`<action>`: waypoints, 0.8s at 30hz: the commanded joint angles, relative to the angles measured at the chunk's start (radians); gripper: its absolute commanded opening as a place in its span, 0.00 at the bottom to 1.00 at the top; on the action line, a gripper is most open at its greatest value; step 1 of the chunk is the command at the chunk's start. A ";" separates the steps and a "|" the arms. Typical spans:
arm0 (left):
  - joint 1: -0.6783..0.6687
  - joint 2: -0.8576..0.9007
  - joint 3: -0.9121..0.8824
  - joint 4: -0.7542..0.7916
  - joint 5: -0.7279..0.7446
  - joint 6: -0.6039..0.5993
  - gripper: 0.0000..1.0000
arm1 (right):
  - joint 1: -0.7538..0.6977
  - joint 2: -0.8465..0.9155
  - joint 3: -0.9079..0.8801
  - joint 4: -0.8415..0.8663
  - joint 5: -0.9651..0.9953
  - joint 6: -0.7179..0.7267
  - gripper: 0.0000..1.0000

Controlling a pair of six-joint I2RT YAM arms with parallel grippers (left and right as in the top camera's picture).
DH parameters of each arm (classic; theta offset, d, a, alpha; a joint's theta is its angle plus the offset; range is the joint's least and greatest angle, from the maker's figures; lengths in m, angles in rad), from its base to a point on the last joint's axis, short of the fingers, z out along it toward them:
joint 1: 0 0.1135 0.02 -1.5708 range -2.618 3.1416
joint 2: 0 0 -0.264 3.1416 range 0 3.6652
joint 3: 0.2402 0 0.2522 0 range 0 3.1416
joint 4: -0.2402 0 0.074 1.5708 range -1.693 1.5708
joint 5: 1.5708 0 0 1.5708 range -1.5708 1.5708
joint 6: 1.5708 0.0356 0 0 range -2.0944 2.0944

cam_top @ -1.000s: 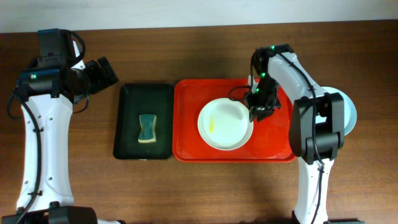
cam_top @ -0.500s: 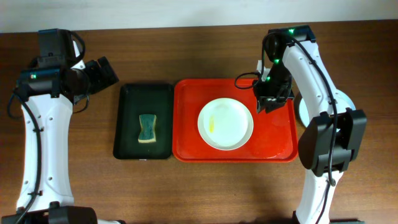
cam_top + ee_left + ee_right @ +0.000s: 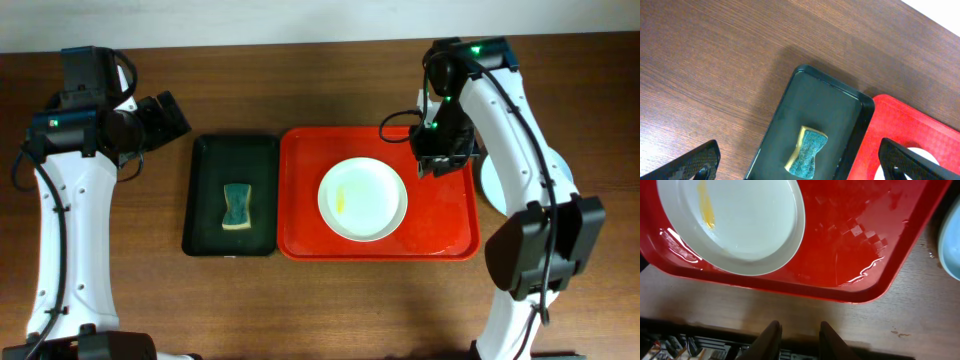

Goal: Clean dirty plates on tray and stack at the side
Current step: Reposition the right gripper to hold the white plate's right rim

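Note:
A white plate (image 3: pixel 362 198) with a yellow smear lies in the middle of the red tray (image 3: pixel 450 225). My right gripper (image 3: pixel 440 168) hangs above the tray's right part, just off the plate's right rim, slightly open and empty. In the right wrist view, nothing lies between its fingers (image 3: pixel 774 332), and the plate (image 3: pixel 735 220) and the wet tray (image 3: pixel 850 255) lie beyond them. A pale blue-green plate (image 3: pixel 490 180) rests on the table right of the tray, mostly hidden by the right arm. My left gripper (image 3: pixel 165 118) stands wide open over the table at the far left.
A dark green-black tray (image 3: pixel 205 195) lies left of the red tray and holds a blue-and-yellow sponge (image 3: pixel 236 206). The sponge (image 3: pixel 808 152) shows between the left fingers, far below them. Water pools on the red tray's right side.
My right gripper has moved right and slightly back, off the white plate's right rim. The plate stays put on the tray. The left arm has not moved.

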 commanded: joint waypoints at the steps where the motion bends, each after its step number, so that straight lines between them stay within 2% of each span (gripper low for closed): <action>1: 0.002 0.005 0.003 0.000 0.000 -0.009 0.99 | 0.010 -0.079 -0.002 -0.004 0.017 0.012 0.27; 7: 0.002 0.005 0.003 0.000 0.000 -0.009 0.99 | 0.010 -0.108 -0.017 -0.004 0.018 0.012 0.28; 11: 0.002 0.005 0.003 0.000 0.000 -0.009 0.99 | 0.010 -0.109 -0.109 0.032 0.018 0.012 0.28; 24: 0.002 0.005 0.003 0.000 0.000 -0.009 0.99 | 0.010 -0.131 -0.444 0.343 0.013 0.030 0.28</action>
